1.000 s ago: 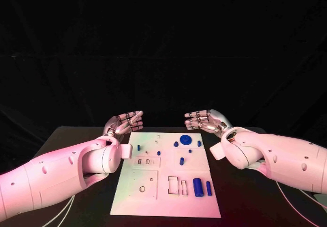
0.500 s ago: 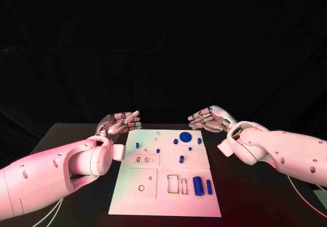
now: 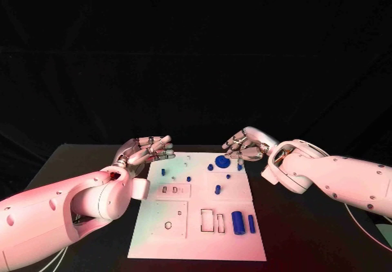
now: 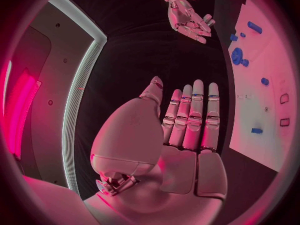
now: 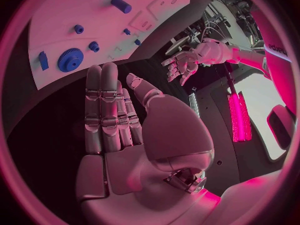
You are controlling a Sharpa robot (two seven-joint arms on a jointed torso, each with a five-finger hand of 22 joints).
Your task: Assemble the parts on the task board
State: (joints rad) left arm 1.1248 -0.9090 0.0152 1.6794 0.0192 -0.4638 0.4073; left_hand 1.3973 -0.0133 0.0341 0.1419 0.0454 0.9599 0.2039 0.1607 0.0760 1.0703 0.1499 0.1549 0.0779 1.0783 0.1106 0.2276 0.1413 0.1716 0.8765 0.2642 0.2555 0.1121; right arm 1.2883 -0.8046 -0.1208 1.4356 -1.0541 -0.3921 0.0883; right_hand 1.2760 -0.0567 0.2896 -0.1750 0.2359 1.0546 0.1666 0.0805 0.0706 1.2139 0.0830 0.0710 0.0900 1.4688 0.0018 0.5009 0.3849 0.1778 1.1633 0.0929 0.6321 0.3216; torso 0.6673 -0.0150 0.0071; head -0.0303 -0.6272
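Both hands empty, fingers apart: right hand (image 3: pixel 245 145) nearest the blue gear (image 3: pixel 222 162), left hand (image 3: pixel 149 149) beside the task board (image 3: pixel 155 226). We judge the gear light, rigid; pinch its rim.

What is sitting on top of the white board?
On the task board lie small blue parts: a round gear, a fat cylinder, a thin peg. The right robot hand hovers over the far edge, hiding it.

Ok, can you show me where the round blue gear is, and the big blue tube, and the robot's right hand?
round blue gear (image 3: pixel 222 161), head view, on its flat top face.
big blue tube (image 3: pixel 238 222), head view, midway along its side.
right hand (image 3: pixel 243 146), head view, on the back of the hand.
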